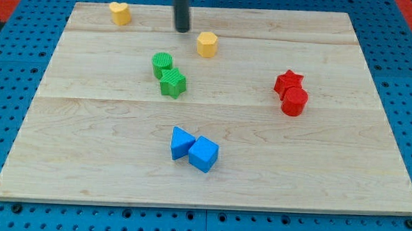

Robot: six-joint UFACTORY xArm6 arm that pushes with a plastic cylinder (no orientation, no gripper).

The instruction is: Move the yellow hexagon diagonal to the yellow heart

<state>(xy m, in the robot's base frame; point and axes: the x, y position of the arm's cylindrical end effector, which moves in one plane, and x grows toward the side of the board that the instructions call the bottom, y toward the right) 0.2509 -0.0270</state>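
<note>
The yellow hexagon (207,44) sits near the view's top, right of centre-left. The yellow heart (120,13) is at the view's top left corner area of the board. My tip (181,29) is a dark rod end standing just left of and slightly above the hexagon, a small gap apart, and well to the right of the heart.
A green cylinder (162,63) and a green star (172,83) touch each other below my tip. A red star (288,82) and a red cylinder (294,101) sit at the right. A blue triangular block (181,142) and a blue cube (203,154) lie near the bottom centre. The wooden board (86,138) has blue pegboard around it.
</note>
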